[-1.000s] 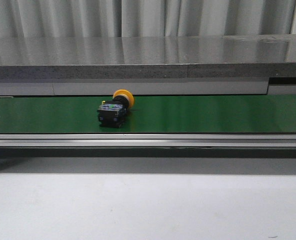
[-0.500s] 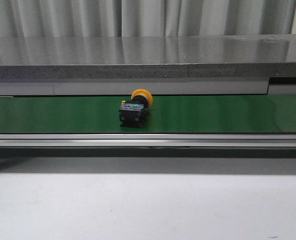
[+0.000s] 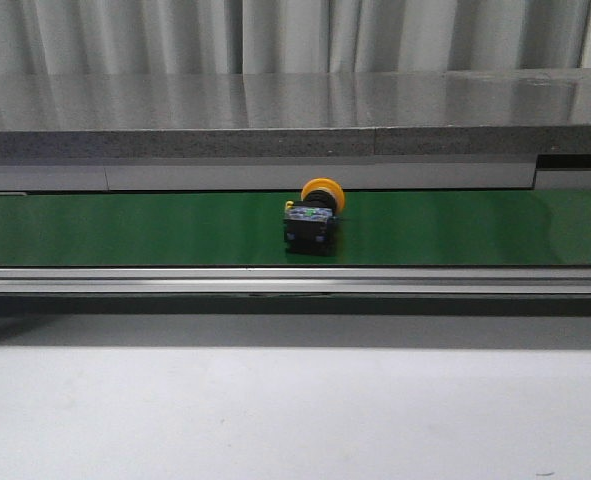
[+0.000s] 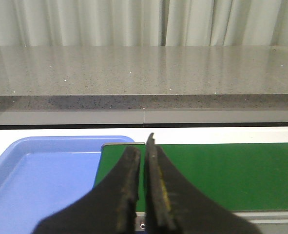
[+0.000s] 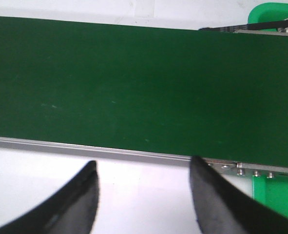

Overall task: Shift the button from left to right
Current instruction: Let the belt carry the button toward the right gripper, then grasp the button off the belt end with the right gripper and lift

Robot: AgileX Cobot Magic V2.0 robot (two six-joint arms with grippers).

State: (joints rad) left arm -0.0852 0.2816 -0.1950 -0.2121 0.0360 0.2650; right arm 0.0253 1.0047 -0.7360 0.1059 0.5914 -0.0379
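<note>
The button (image 3: 311,222), a yellow-orange round cap on a black boxy body, lies on its side on the green belt (image 3: 125,230) near the middle of the front view. Neither arm shows in that view. In the left wrist view my left gripper (image 4: 143,146) is shut with nothing between its fingers, over the belt's end (image 4: 221,170); the button is out of that view. In the right wrist view my right gripper (image 5: 143,168) stands open above the white table edge beside the belt (image 5: 134,83), with no button in sight.
A blue tray (image 4: 41,170) sits beside the belt's end in the left wrist view. A green frame part (image 5: 275,195) and a metal bracket with screws (image 5: 253,170) mark the belt's other end. A grey stone counter (image 3: 295,110) runs behind the belt.
The button has travelled to the right along the belt, from left of centre to about the middle of the front view. No gripper touches it.
</note>
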